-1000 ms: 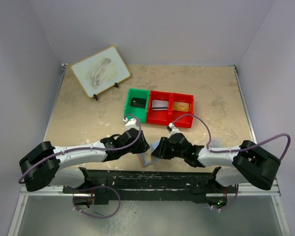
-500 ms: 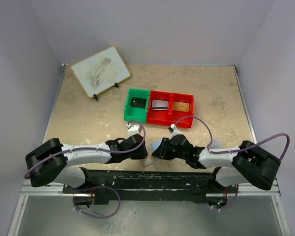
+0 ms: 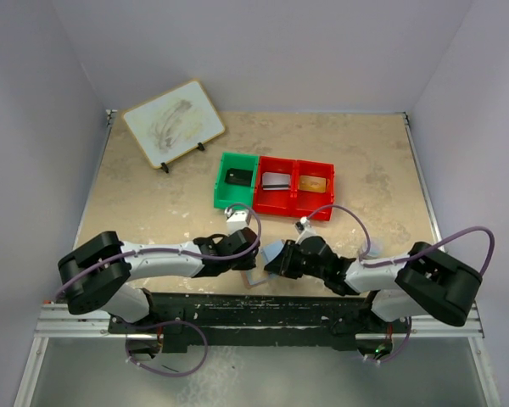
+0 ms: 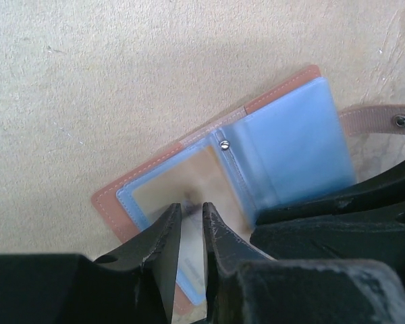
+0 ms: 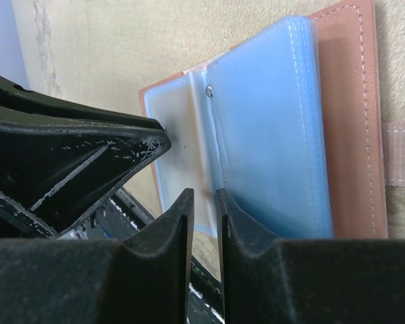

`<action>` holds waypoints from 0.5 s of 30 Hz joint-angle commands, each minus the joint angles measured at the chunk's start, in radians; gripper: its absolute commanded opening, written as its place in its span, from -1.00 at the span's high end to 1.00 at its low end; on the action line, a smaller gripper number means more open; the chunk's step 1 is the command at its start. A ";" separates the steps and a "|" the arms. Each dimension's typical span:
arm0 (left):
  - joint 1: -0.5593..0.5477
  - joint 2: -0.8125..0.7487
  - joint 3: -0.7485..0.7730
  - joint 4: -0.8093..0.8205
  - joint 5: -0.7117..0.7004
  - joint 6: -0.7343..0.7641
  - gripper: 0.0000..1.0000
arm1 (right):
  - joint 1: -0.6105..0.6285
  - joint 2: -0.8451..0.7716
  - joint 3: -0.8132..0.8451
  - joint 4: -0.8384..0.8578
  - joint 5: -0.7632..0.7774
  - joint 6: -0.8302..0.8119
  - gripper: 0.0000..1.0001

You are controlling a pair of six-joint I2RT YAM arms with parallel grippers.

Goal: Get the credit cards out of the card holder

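Observation:
The card holder lies open near the table's front edge. It is tan leather outside with pale blue sleeves inside, and its snap strap lies flat. In the left wrist view a tan card shows through the left sleeve of the holder. My left gripper is nearly shut, with a thin slit between the jaws, and its tips are over that sleeve. My right gripper is also nearly shut. It sits at the lower edge of the sleeves by the fold of the holder. In the top view the left gripper and right gripper flank the holder.
A green bin holds a black card. Two red bins hold a grey card and a gold card. A white board on a stand is at the back left. The black front rail runs just below the holder.
My left arm has come down a little at the card holder. My right gripper has hardly moved and stays at the holder.

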 commanded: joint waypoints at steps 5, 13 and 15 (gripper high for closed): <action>-0.006 0.024 -0.004 -0.074 -0.076 0.035 0.76 | -0.002 0.060 -0.032 0.168 -0.002 0.083 0.78; -0.022 -0.054 -0.059 -0.160 -0.121 -0.002 0.76 | -0.006 0.141 0.006 0.185 -0.049 0.043 0.75; -0.022 -0.088 -0.057 -0.184 -0.129 -0.016 0.69 | -0.008 0.149 0.012 0.178 -0.052 0.035 0.71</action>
